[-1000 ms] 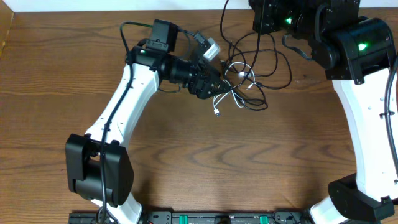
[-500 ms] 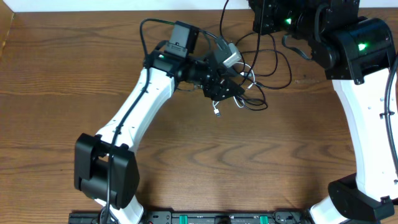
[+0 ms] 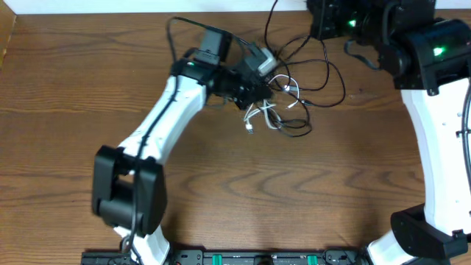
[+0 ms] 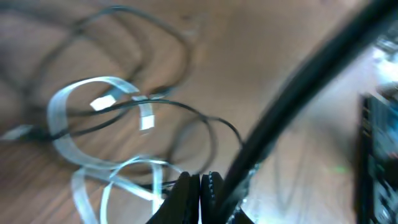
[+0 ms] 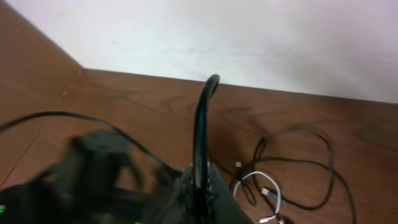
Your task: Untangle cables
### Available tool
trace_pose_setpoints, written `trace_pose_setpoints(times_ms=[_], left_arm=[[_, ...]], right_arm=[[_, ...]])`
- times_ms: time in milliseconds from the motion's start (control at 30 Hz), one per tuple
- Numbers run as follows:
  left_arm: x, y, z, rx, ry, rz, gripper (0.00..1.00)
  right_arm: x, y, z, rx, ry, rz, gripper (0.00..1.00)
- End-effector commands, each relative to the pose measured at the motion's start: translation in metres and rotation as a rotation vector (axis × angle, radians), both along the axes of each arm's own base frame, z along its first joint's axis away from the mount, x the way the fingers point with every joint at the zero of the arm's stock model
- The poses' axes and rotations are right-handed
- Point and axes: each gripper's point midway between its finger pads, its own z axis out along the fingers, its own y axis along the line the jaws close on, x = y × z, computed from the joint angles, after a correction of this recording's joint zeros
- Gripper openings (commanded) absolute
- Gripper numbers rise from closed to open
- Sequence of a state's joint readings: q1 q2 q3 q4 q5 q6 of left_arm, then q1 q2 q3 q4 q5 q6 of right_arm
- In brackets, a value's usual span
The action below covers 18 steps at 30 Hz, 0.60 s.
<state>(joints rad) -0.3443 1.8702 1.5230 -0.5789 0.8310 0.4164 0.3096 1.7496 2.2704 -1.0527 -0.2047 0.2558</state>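
Note:
The cables lie tangled at the back middle of the table: a white cable (image 3: 259, 112) in loops and thin black cables (image 3: 343, 82) around it. My left gripper (image 3: 268, 91) sits at the tangle's left edge. In the left wrist view it (image 4: 200, 180) is shut, its tips right over the white cable (image 4: 93, 81); I cannot tell if anything is pinched. A thin black cable (image 4: 180, 107) crosses the white loops. My right gripper (image 3: 316, 24) is at the back edge. In the right wrist view it (image 5: 199, 180) is shut on a black cable (image 5: 199, 124) that rises from the jaws.
The table's back edge meets a white wall (image 5: 249, 37) just behind the tangle. A thick blurred black cord (image 4: 311, 68) runs diagonally beside my left fingers. The right arm's body (image 3: 434, 51) stands to the right of the tangle.
The left gripper reached into the tangle and shut. The white cable shifted a little to the left. The right arm moved slightly to the right, its gripper still shut.

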Motion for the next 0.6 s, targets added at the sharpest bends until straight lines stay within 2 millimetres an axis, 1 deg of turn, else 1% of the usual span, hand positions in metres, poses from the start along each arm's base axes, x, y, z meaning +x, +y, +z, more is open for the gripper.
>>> trace_pose_setpoints(times_ms=[0, 33, 67, 100, 133, 167, 200, 300, 333, 433, 533, 567], left_arm=[[0.023, 0.046, 0.058, 0.077, -0.115, 0.278, 0.07], [0.024, 0.053, 0.07, 0.081, -0.146, 0.309, 0.07], [0.022, 0.063, 0.094, 0.079, -0.205, 0.357, 0.07], [0.021, 0.067, 0.106, 0.074, -0.235, 0.385, 0.07], [0.019, 0.074, 0.127, 0.058, -0.282, 0.426, 0.07], [0.011, 0.081, 0.167, 0.009, -0.383, 0.467, 0.08], [0.005, 0.085, 0.198, -0.037, -0.46, 0.494, 0.08], [-0.001, 0.097, 0.243, -0.1, -0.583, 0.568, 0.08], [-0.005, 0.103, 0.262, -0.124, -0.646, 0.599, 0.07], [-0.006, 0.111, 0.283, -0.147, -0.718, 0.642, 0.08], [-0.005, 0.116, 0.303, -0.185, -0.775, 0.683, 0.07], [-0.004, 0.12, 0.316, -0.22, -0.809, 0.713, 0.08]], right_arm=[[0.007, -0.02, 0.0, 0.003, 0.003, -0.051, 0.01], [0.007, -0.021, 0.0, 0.002, 0.005, -0.054, 0.01], [0.009, -0.024, -0.003, -0.001, 0.012, -0.062, 0.01], [0.01, -0.026, -0.005, -0.005, 0.018, -0.071, 0.01], [0.013, -0.03, -0.01, -0.015, 0.031, -0.089, 0.01], [0.016, -0.033, -0.018, -0.031, 0.052, -0.104, 0.01], [0.017, -0.033, -0.024, -0.038, 0.07, -0.105, 0.01], [0.021, -0.032, -0.037, -0.048, 0.104, -0.105, 0.01], [0.024, -0.031, -0.044, -0.053, 0.122, -0.105, 0.01], [0.027, -0.03, -0.052, -0.06, 0.145, -0.104, 0.01], [0.029, -0.03, -0.056, -0.063, 0.151, -0.105, 0.01], [0.03, -0.03, -0.057, -0.063, 0.154, -0.106, 0.01]])
